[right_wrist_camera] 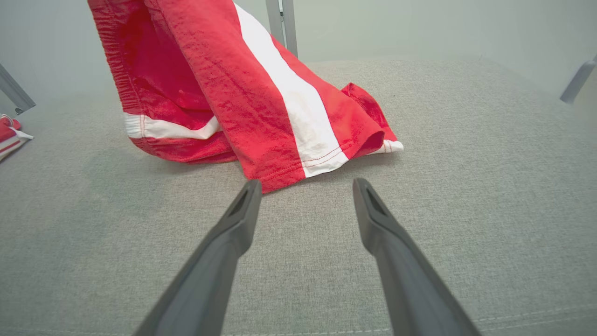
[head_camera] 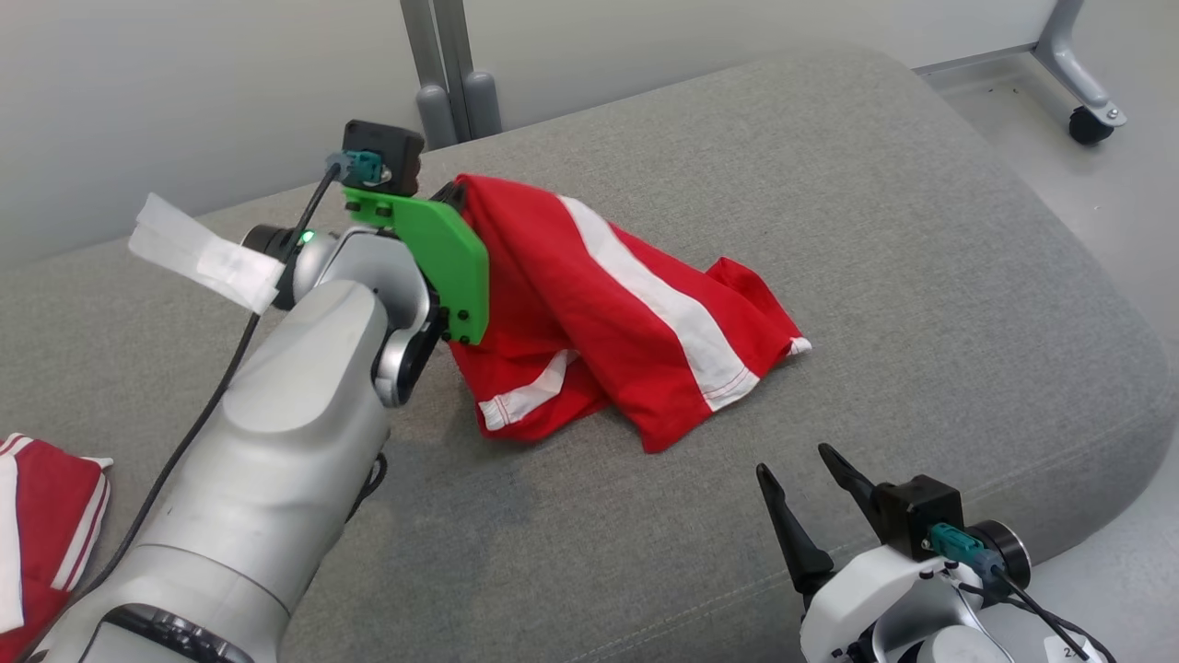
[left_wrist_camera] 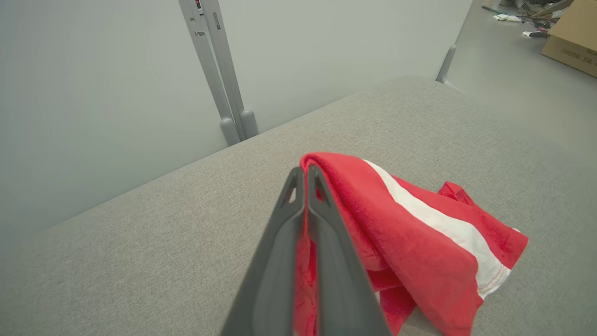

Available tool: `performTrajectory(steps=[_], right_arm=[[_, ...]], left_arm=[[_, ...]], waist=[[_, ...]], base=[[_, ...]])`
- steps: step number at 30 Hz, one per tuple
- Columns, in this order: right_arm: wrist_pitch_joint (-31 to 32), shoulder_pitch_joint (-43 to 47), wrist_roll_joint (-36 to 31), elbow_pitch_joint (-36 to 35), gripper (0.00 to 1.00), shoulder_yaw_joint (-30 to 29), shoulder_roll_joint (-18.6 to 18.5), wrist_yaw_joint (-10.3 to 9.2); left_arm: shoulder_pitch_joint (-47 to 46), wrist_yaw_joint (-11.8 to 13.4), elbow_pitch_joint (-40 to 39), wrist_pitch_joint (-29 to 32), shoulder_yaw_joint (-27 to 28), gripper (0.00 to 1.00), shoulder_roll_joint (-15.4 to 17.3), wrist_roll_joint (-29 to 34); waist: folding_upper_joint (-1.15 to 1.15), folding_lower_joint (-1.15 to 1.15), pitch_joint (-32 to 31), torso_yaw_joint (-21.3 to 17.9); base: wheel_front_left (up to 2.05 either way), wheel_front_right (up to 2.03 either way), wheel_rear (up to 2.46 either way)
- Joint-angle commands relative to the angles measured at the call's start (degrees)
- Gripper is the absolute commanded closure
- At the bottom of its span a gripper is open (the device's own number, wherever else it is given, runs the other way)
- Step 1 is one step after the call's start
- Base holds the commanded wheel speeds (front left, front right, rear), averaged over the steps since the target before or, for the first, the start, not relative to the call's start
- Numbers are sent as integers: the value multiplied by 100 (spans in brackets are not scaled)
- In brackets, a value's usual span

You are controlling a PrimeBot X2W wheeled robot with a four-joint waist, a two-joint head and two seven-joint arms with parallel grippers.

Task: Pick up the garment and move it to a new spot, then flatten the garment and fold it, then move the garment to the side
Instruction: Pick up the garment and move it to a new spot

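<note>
- L gripper [left_wrist_camera: 306,170]: jaws pinched tight on the top edge of the red garment [head_camera: 636,304]. Cloth is squeezed between the fingers, so the hold looks firm.
- Garment is half up: the top hangs from that pinch, while the lower folds and white-striped hem rest on the grey cushion [head_camera: 921,230], about mid-cushion.
- R gripper [head_camera: 792,460]: jaws wide apart, nothing in them, low over the cushion just in front of the hem and not touching it.
- Step, I'd say: the pick-up-and-move, w/ the carry done and the garment being laid down.
- To do it well: lay the held end down on the cushion and let go. Dragging it would bunch the cloth and make flattening harder.
- Set it down on open cushion, well apart from the other red garment [head_camera: 46,516] at the L edge.
- With the hem already down, lay the rest away from it, so it lands spread out.
- R arm should hold off the travel path. The near hem corner is the likely spot for it to pinch when spreading.
- Risk: a single-point grip lets the cloth swing and twist, so go slow.
</note>
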Motion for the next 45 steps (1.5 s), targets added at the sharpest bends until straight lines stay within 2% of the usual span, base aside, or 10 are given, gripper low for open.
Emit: performTrajectory(steps=[1,12,13,24,30,32,34,37,40,45], right_arm=[[-40,-69,29,10,0,1,-7,1],[3,-88,62,37,0,122,-9,0],[10,-89,53,39,0,126,-9,0],[26,-31,67,11,0,-54,-9,0],[-42,61,136,-8,0,-259,-9,0],[-66,87,161,-17,0,-327,-12,0],[-81,118,188,4,0,-384,-8,1],[-121,106,343,49,0,-451,-11,0],[-67,27,460,118,0,-412,-6,1],[73,-183,251,326,0,-414,-12,1]], left_arm=[[50,36,121,-14,6,100,78,42],[156,264,1256,-122,64,100,762,121],[181,320,1391,-205,75,0,796,130],[376,135,1689,-524,148,0,597,-97],[705,31,1103,-1775,534,0,276,-440],[795,2,985,-1946,555,0,243,-453],[1011,-8,710,-2222,694,0,244,-534],[1424,109,100,-2376,1029,0,317,-515],[2072,355,-1089,-2375,1692,0,452,-87],[3397,601,-2610,-2372,2447,0,472,749]], waist=[[0,0,47,42],[0,0,13,240],[0,0,14,250],[0,0,-86,528],[0,0,-186,834],[0,0,-205,892],[0,0,-250,979],[0,0,-290,1099],[0,0,-312,1196],[0,0,-377,1331]], base=[[0,0,0],[0,0,0],[0,0,0],[0,0,0],[0,0,0],[0,0,0],[0,0,0],[0,0,0],[0,0,0],[0,0,0]])
